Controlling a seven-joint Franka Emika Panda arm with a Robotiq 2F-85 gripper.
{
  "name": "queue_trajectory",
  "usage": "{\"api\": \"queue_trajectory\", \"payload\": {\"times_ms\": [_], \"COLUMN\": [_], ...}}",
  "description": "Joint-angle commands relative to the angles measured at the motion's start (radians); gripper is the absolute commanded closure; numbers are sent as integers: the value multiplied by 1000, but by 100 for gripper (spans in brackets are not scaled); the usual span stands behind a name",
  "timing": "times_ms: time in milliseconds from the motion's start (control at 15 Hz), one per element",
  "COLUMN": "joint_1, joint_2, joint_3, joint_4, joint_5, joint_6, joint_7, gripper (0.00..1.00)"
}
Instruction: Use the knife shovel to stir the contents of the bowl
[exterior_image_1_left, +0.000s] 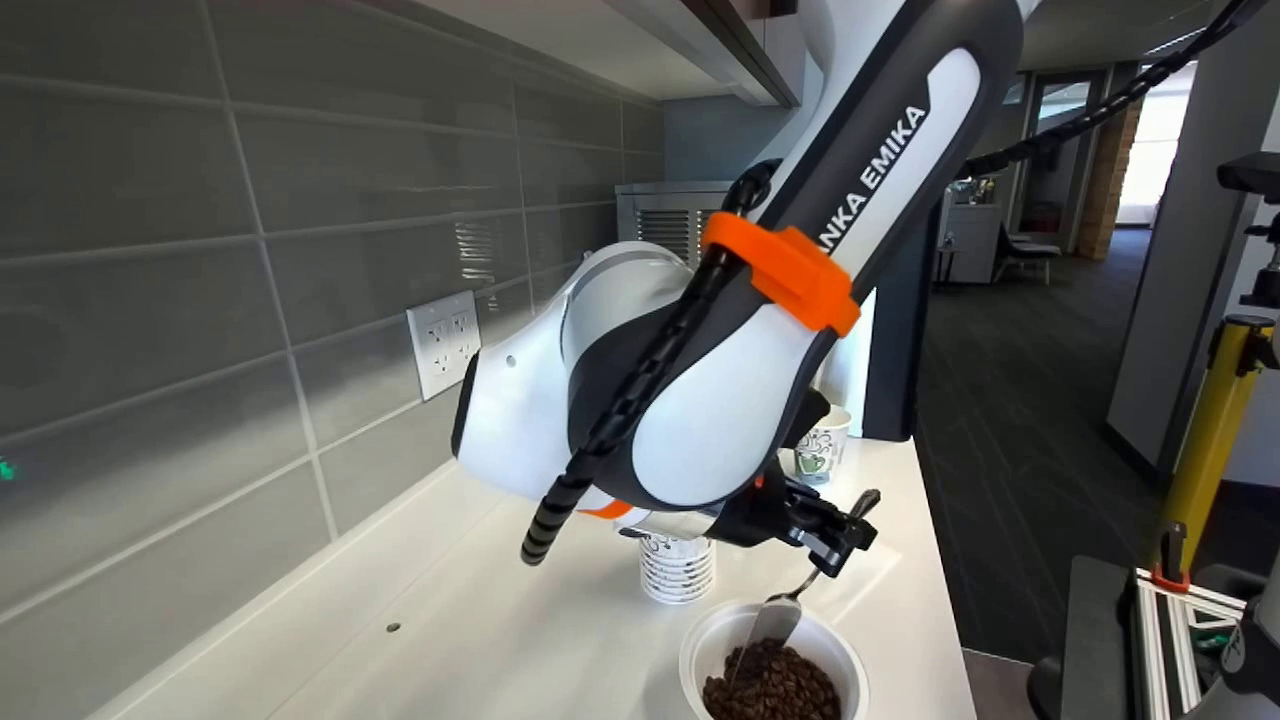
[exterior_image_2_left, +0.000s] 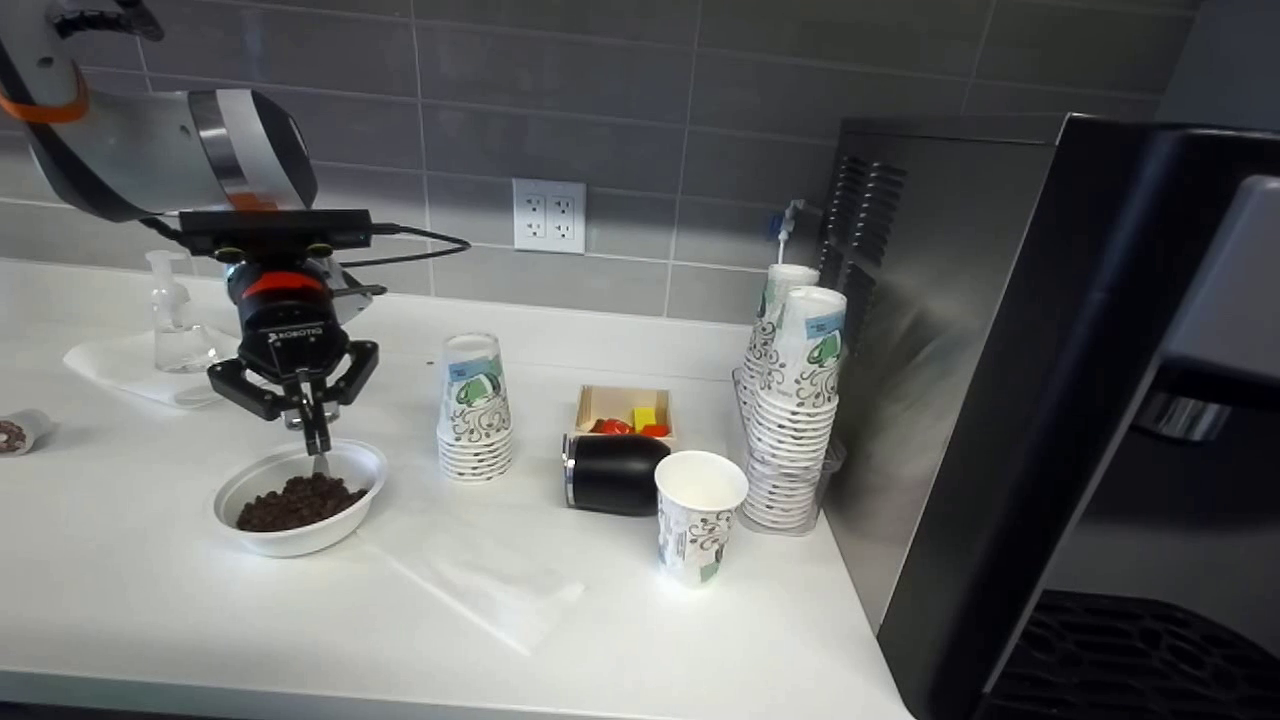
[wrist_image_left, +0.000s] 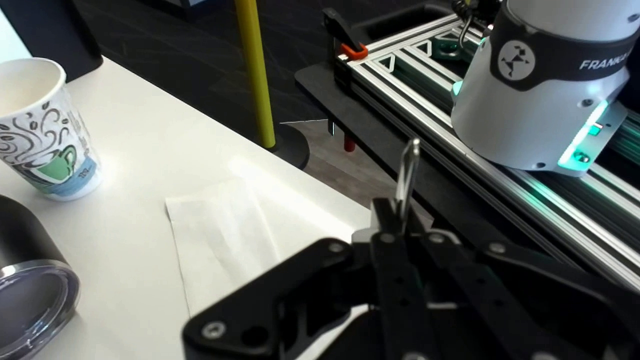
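The white bowl (exterior_image_1_left: 697, 650) stands on the counter and also shows in an exterior view (exterior_image_2_left: 290, 541). Dark brown granular contents (exterior_image_1_left: 775, 685) fill its lower part, and they show in an exterior view (exterior_image_2_left: 300, 503) too. My gripper (exterior_image_1_left: 838, 548) is shut on the handle of the knife shovel (exterior_image_1_left: 776, 618), just above the bowl. The shovel slants down and its flat end reaches into the contents; its tip is partly buried. In an exterior view the gripper (exterior_image_2_left: 314, 432) hides most of the shovel. In the wrist view the handle end (wrist_image_left: 408, 175) sticks out between the fingertips (wrist_image_left: 397, 215).
A stack of paper cups (exterior_image_2_left: 475, 410) stands beside the bowl. A black tumbler (exterior_image_2_left: 615, 475) lies on its side near a single cup (exterior_image_2_left: 695, 530) and a small wooden box (exterior_image_2_left: 583, 408). A white napkin (exterior_image_2_left: 500, 590) lies in front. A soap dispenser (exterior_image_2_left: 183, 345) stands behind; a machine (exterior_image_2_left: 960, 300) stands farther along.
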Motion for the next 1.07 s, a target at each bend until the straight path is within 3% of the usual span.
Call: {"api": "queue_trajectory", "payload": {"times_ms": [0,267,600,1000], "joint_1": [8,13,28,16], "joint_2": [6,21,53,39], "joint_3": [5,5,-5,-1], "joint_4": [13,13,20,24], "joint_5": [-27,-66,-109,-45], "joint_6": [-89,-176,-231,-131], "joint_7": [-58,-57,74,185], "gripper": [99,99,99,99]}}
